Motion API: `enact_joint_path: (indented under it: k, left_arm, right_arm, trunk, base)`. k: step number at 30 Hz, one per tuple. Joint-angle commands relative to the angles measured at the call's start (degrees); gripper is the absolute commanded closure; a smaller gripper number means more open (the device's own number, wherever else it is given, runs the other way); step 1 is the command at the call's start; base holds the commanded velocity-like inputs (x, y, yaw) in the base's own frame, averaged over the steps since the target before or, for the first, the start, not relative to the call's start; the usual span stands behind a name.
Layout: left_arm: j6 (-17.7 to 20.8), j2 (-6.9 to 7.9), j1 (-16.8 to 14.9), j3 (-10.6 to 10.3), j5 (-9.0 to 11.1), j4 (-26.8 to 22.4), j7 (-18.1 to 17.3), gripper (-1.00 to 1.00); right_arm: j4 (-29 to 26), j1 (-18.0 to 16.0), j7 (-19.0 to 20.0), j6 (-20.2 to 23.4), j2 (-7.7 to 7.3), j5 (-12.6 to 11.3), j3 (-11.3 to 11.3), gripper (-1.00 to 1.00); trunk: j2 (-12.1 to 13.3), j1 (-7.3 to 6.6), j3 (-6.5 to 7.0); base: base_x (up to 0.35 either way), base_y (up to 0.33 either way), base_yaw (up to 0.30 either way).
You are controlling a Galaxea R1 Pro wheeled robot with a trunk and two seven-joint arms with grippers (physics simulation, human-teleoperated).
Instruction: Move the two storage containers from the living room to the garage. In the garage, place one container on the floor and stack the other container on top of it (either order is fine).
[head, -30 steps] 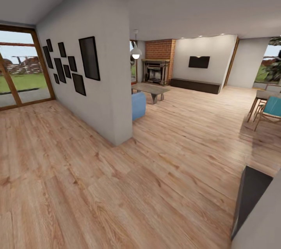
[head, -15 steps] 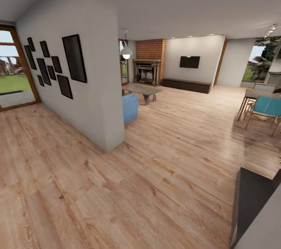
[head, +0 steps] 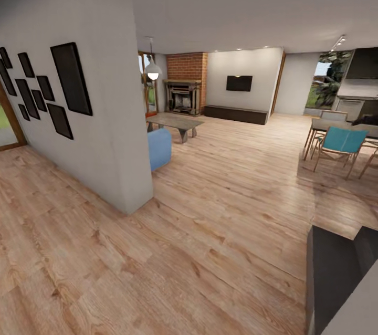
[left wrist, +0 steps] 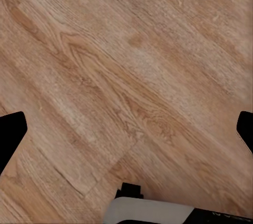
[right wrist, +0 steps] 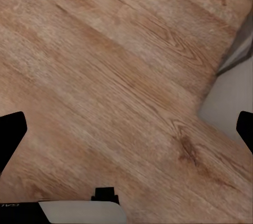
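Left wrist view: light wood-plank floor under a spread gripper.

Light brown wood-plank floor (left wrist: 132, 76) with diagonal grain and visible plank seams is seen throughout. The left gripper (left wrist: 126, 129) is shown with its two black fingertips (left wrist: 10, 132) set wide apart at opposite edges, nothing held between. A pale grey and black robot part (left wrist: 153, 211) is seen.

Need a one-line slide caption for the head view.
Wood floor leads past a wall of black frames toward the brick fireplace, TV, and blue chair.
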Motion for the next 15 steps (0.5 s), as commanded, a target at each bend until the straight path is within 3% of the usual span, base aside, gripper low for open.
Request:
enact_joint_path:
  k: [1, 15]
  left_arm:
    - [-0.21, -0.03, -0.06, 0.22, -0.08, 0.07, 0.06, -1.0]
    - [-0.29, -0.09, -0.07, 0.15, -0.08, 0.07, 0.08, -1.0]
  right_arm:
    - [0.09, -0.07, -0.28, -0.18, 0.0, 0.16, 0.13, -1.0]
    - [0.09, -0.06, -0.28, -0.18, 0.0, 0.24, 0.14, -1.0]
  trunk:
    - [-0.1, 0.06, -0.12]
    - [-0.1, 0.06, -0.12]
  base:
    - [0.326, 0.0, -0.009]
    - [0.326, 0.0, -0.001]
